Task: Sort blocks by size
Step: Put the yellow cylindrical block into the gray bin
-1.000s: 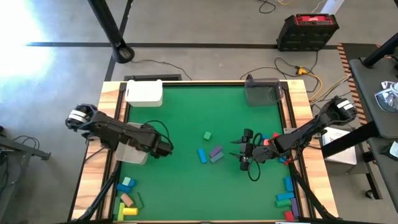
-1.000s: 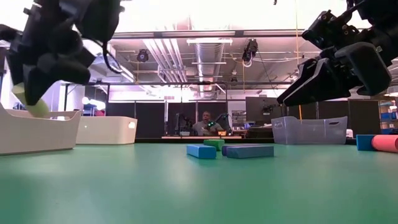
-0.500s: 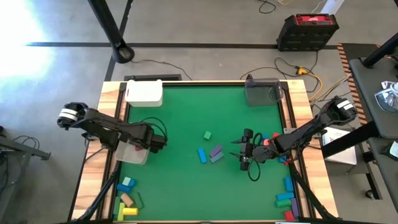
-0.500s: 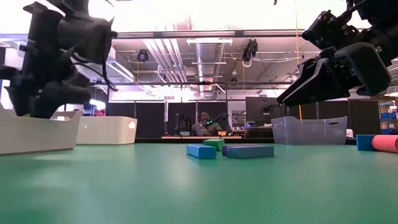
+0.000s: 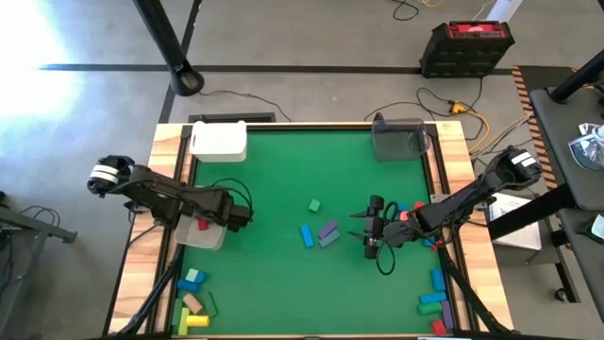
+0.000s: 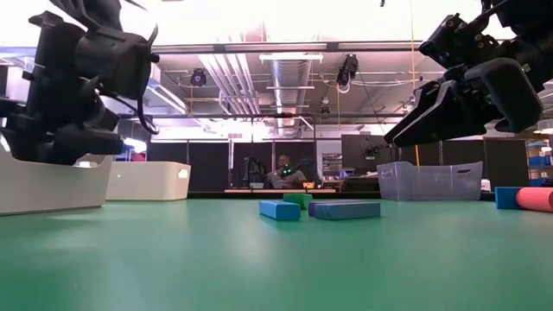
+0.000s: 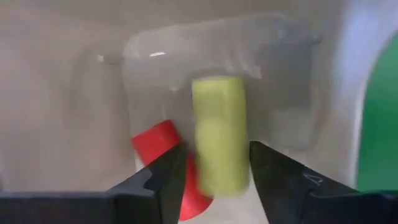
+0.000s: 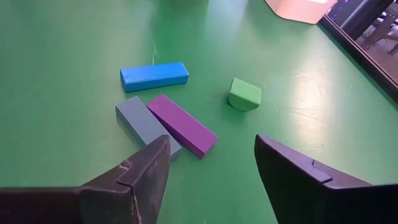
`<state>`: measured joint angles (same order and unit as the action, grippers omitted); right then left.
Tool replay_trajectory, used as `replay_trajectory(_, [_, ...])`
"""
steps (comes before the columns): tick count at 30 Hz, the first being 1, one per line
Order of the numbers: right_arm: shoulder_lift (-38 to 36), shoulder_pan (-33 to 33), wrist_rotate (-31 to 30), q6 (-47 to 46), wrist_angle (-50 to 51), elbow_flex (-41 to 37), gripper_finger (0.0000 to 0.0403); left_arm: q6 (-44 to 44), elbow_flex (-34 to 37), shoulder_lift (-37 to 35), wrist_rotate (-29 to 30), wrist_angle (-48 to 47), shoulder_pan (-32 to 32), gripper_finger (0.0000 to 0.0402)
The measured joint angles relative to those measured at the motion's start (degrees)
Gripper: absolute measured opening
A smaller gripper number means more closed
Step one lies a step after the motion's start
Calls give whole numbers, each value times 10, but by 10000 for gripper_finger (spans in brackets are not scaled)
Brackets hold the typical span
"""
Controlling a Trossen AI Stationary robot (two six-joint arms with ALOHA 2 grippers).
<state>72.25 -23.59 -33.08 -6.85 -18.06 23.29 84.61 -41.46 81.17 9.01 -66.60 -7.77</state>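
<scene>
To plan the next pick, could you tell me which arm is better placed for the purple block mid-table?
Probably the right: its open pincer hovers beside the purple block, while the left pincer is over the white tray.

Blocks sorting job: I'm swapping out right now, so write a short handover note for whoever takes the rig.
Left end effector: open over the white tray at the table's left edge; a yellow-green block and a red block lie in it.
Right end effector: open, hovering beside the centre cluster.
Done: two blocks in the tray.
Left: blue bar, purple bar, grey-blue bar and green cube mid-table, plus piles at the near-left corner and near-right edge.
</scene>
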Motion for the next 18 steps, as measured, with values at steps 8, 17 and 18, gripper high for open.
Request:
replay_trajectory(8, [0,0,0,1,0,1,240,-31,-132,0,7,-145,-11,214])
replay_trajectory(17, [0,-1,0,-2,3,4,241,-8,-328,15,-25,-146,-173,217])
replay_trajectory(18, [0,-1,0,-6,3,4,239,6,-336,22,-28,-146,-198,217])
